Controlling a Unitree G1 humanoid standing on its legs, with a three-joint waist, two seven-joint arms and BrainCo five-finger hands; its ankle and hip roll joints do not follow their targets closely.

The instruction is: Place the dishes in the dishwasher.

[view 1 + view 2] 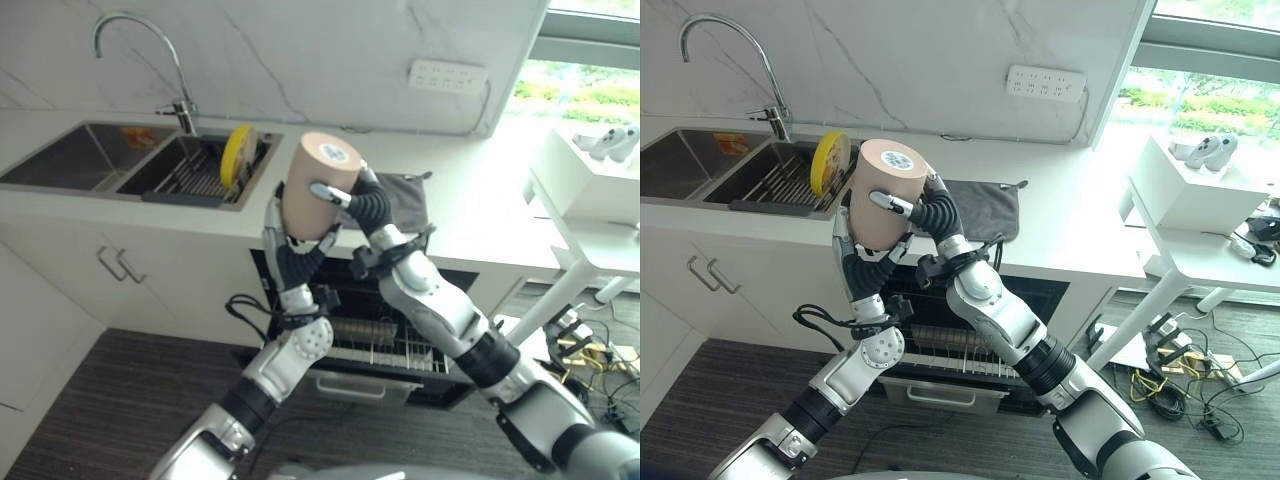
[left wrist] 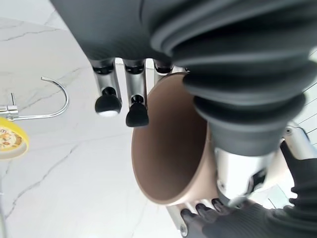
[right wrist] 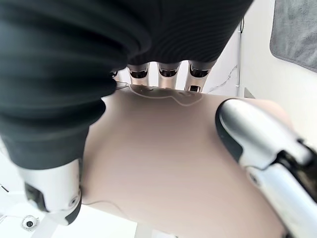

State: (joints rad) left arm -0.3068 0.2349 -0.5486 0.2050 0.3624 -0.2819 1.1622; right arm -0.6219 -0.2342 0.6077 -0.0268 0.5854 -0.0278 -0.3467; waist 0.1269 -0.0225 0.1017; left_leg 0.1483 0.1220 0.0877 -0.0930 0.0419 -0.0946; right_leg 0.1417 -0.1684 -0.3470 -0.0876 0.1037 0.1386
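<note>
I'm looking down at a white kitchen counter [image 1: 470,215] under a marbled wall. Held up at centre frame is the cup [image 1: 318,182], a plain beige-tan cylinder, tilted, its flat base with a round sticker facing the camera. My right hand [image 1: 362,203] wraps its fingers and thumb round it; my left hand [image 1: 285,245] cups it from below with curled fingers. Below them the open dishwasher [image 1: 385,345] shows its wire rack. At upper left, a yellow plate [image 1: 236,155] stands in the sink [image 1: 150,165] by the tap [image 1: 140,60]; a grey cloth [image 1: 405,200] lies right of the cup.
</note>
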